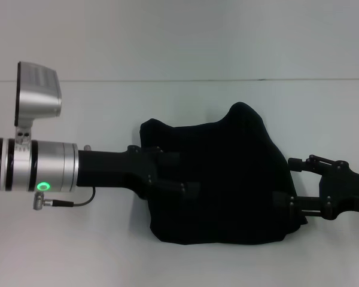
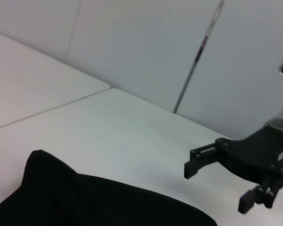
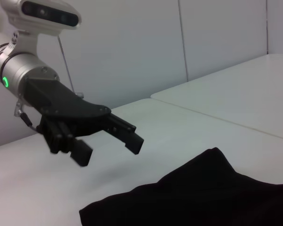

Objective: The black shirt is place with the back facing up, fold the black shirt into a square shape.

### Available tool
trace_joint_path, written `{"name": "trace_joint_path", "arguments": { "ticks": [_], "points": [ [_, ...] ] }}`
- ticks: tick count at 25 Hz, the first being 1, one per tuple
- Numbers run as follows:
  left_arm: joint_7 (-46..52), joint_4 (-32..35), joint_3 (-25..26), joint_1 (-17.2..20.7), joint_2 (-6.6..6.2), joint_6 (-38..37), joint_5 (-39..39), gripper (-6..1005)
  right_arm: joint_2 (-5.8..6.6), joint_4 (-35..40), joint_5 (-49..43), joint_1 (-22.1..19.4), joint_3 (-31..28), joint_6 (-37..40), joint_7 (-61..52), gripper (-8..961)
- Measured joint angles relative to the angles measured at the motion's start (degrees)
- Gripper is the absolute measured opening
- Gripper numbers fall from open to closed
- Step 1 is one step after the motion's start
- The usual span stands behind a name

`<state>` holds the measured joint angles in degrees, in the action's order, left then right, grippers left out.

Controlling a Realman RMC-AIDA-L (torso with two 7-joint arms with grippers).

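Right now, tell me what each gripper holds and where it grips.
Nothing is held. The left gripper and right gripper both hang open above the table, clear of the black shirt.

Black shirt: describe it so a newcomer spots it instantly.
On the white table, between the left gripper and right gripper, lies the black shirt. It is a bunched, soft matte heap, the only cloth there, unlike the rigid jointed grippers.

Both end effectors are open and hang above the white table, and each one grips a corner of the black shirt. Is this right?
Not quite. Neither grips: the left end effector and right end effector are open, clear of the black shirt, as both wrist views show. The rest holds.
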<state>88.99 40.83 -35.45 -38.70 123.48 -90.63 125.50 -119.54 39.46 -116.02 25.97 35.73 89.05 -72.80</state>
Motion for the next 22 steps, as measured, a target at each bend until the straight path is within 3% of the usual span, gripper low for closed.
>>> {"name": "trace_joint_path", "arguments": {
  "ticks": [22],
  "points": [
    [-0.54, -0.86, -0.76, 1.07, 0.34, 0.2, 0.29, 946, 0.18, -1.46, 0.0, 0.01, 0.46, -0.8, -0.59, 945]
  ]
}}
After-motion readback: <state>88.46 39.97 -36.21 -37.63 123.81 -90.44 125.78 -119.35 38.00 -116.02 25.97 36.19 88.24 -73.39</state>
